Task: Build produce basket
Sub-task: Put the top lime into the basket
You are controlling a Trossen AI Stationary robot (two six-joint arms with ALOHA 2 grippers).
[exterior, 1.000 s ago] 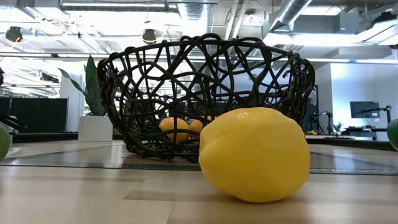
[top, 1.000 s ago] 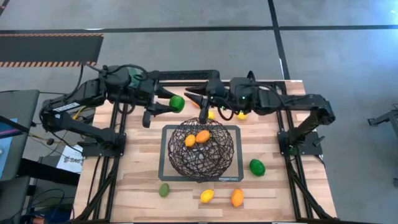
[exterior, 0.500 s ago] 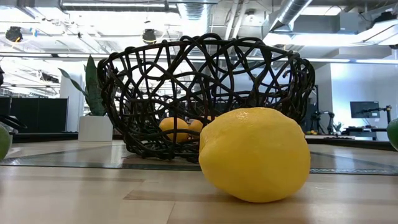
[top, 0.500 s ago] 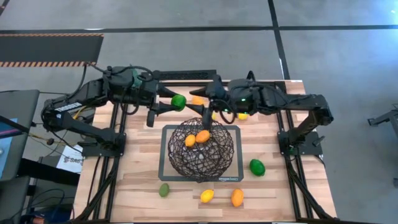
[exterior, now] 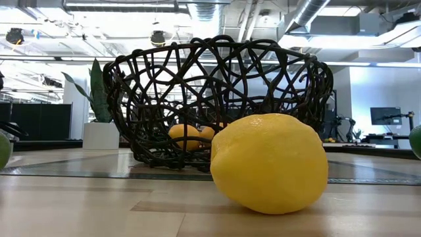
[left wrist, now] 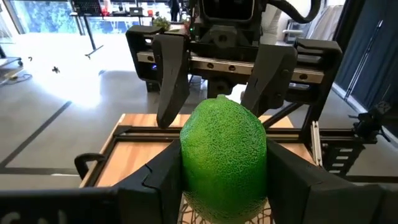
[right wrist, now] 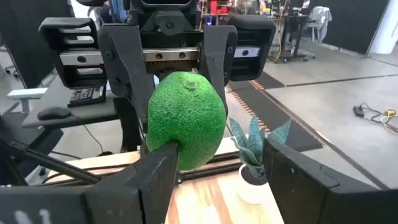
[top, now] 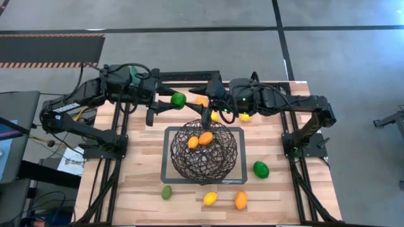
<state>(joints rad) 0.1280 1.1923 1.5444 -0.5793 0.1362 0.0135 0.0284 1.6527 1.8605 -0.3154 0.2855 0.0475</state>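
Green lime (top: 178, 99): held above the far part of the worktop (top: 145, 183), beyond the basket's far rim; clamped between the left gripper's fingers (left wrist: 168, 177).
Left gripper (top: 170, 103): closed on the green lime, reaching in from the left; lime fills the gap between both fingers in the left wrist view (left wrist: 224, 155).
Right gripper (top: 205, 103): facing the left gripper just beyond the lime; fingers (right wrist: 158, 168) spread wide, one finger beside the lime in the right wrist view (right wrist: 186, 127), contact not determinable.
Basket (top: 204, 151): dark open-weave wire bowl, standing on a grey-framed mat (top: 238, 176) at mid-worktop; seen from the side in the low view (exterior: 217, 99).
Basket contents: two orange fruits (top: 201, 139) touching each other near the far side of the bowl.
Loose produce, near side: yellow lemon (top: 210, 198) and orange fruit (top: 240, 200) near each other at the near edge; same lemon large in the low view (exterior: 270, 163); small green fruit (top: 166, 192) to the left of them.
Loose produce, right: dark green lime (top: 261, 169) just beside the mat's right edge.
Loose produce, far side: yellow fruit (top: 245, 116) partly hidden under the right arm.
Plant in white pot (exterior: 100, 125): beyond the basket in the low view.
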